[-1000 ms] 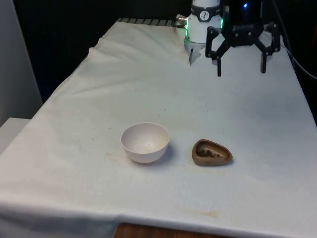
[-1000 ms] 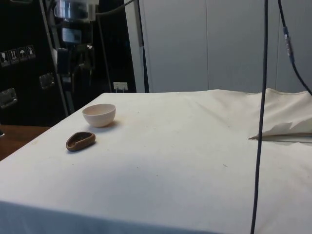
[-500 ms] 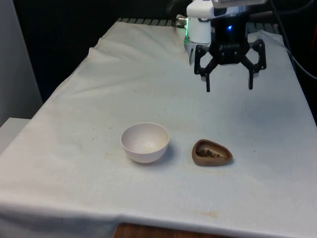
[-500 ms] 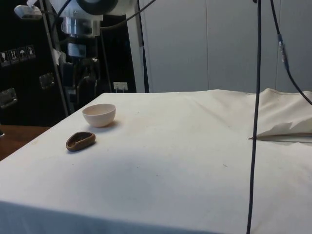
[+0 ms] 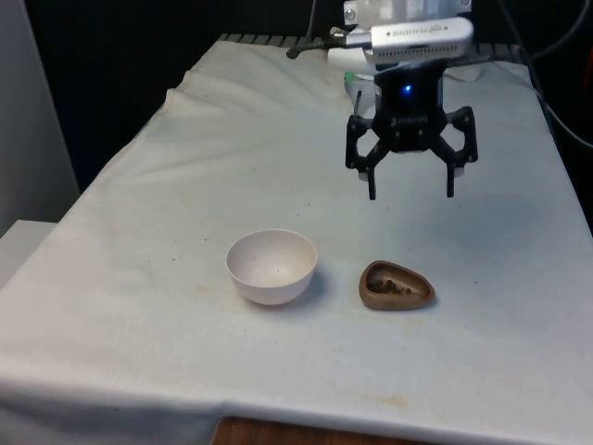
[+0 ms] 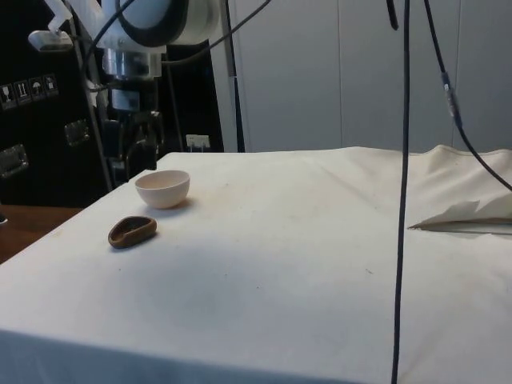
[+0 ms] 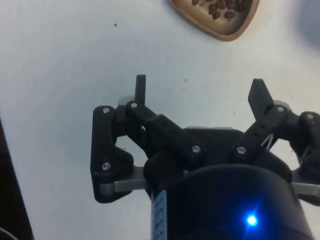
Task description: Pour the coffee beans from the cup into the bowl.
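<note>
A small brown wooden cup point(image 5: 397, 286) holding coffee beans lies on the white cloth, to the front view's right of a white bowl point(image 5: 271, 266). The bowl is upright and looks empty. My gripper point(image 5: 410, 193) hangs open in the air above the cloth, roughly over the cup, with nothing between its fingers. From the side, the cup point(image 6: 132, 231) sits nearer the table's edge than the bowl point(image 6: 163, 189), and my gripper point(image 6: 132, 156) hovers above the cup. The wrist view has the cup point(image 7: 216, 15) with its beans ahead of the open fingertips point(image 7: 141, 86).
The white cloth point(image 5: 185, 167) covers the whole table and bunches into folds at the far end near the robot's base. A black cable point(image 6: 400, 192) hangs down in the side view. The table's front edge point(image 5: 278, 422) lies close below the bowl and cup.
My gripper has come mostly straight down towards the cup, shifting to the front view's left. It stayed open. Cup and bowl have not moved.
</note>
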`<state>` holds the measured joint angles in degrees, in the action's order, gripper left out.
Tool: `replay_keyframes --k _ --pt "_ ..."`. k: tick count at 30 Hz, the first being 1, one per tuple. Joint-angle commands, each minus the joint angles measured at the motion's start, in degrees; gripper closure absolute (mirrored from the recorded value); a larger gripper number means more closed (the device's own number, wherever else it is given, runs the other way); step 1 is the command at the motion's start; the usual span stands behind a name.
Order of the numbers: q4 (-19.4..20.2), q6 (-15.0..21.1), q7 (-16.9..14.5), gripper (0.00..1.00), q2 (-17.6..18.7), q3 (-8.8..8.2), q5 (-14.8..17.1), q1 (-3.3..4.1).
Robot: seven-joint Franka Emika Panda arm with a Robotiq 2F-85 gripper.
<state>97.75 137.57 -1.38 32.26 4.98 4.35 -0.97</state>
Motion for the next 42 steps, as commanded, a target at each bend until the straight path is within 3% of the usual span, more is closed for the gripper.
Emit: replay_keyframes --k 1,10,13,20,22,23,39,40,42 --pt "-0.5 -0.2 -0.2 0.0 0.7 -0.06 0.1 -0.11" --pt "-2.7 -0.5 0.2 0.0 3.4 -0.97 -0.9 0.29" --pt "-2.9 -0.1 -0.1 0.0 3.7 -0.86 -0.6 0.11" --pt "-5.5 -0.6 0.5 0.0 6.6 -1.83 -1.5 0.69" --pt "-5.4 -0.2 0.1 0.0 6.6 -1.43 -1.2 0.34" --pt "-6.1 -0.6 0.6 0.0 7.1 -1.89 -1.7 0.69" --pt "-7.4 0.3 -0.2 0.0 9.3 -1.43 -0.6 -0.06" --pt "-7.3 -0.1 0.1 0.0 8.9 -1.72 -1.0 0.23" --pt "-7.4 0.6 -0.4 0.0 9.6 -1.38 -0.3 -0.23"
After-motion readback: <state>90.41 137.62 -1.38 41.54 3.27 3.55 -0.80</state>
